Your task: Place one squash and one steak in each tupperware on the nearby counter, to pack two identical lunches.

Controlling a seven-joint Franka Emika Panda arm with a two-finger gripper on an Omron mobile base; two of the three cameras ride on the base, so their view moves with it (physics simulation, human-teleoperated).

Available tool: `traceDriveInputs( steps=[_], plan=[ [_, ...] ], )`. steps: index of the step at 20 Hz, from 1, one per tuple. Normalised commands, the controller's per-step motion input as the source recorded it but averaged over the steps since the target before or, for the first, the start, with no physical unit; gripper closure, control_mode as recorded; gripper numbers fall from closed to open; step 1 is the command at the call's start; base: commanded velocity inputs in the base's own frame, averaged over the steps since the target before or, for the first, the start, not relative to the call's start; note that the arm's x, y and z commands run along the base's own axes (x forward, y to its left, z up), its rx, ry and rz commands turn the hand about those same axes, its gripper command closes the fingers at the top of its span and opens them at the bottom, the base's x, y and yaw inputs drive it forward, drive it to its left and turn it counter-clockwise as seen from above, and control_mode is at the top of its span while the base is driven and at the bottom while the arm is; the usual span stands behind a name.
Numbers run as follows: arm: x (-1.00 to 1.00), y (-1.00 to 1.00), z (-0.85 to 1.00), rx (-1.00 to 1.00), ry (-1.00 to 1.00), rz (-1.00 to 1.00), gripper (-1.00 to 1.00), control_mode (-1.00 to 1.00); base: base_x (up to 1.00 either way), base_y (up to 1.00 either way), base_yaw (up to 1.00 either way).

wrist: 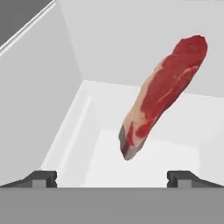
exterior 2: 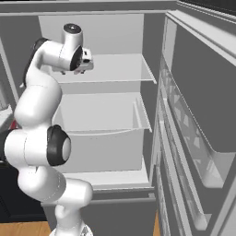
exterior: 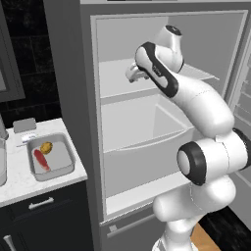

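Open grey fridge (exterior: 147, 147) fills frame centre. White marble-look counter (exterior: 29, 181) lower left carries a shallow grey tray (exterior: 66, 164) holding one squash and one steak. My gripper (wrist: 112, 177) is spread wide, empty; long red pink-streaked steak (wrist: 162, 96) sits upper right ahead of my fingertips.

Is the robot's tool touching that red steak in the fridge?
Apart. In the hand view the steak lies on the white fridge shelf, ahead of the tool, whose two fingertips stand wide with nothing between them.
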Motion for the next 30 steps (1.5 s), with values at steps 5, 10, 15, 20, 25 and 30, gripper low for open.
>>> traceDriveInputs(
  steps=[5,10,15,20,25,30],
  plan=[
    [0.38,0.00,-0.36,0.00,-0.23,-0.23,-1.00,-1.00,0.00,0.00,0.00],
    [0.51,0.03,-0.13,0.00,-0.13,-0.21,-1.00,-1.00,0.00,0.00,0.00],
    [0.28,0.02,0.00,0.00,0.03,-0.12,-1.00,-1.00,0.00,0.00,0.00],
    [0.09,0.00,0.00,0.01,0.19,-0.02,-1.00,-1.00,0.00,0.00,0.00],
    [0.05,-0.02,-0.18,0.00,0.00,-0.07,-1.00,-1.00,0.00,0.00,0.00],
    [0.16,0.00,-0.24,0.00,-0.22,-0.09,-1.00,-1.00,0.00,0.00,0.00]
  ],
)
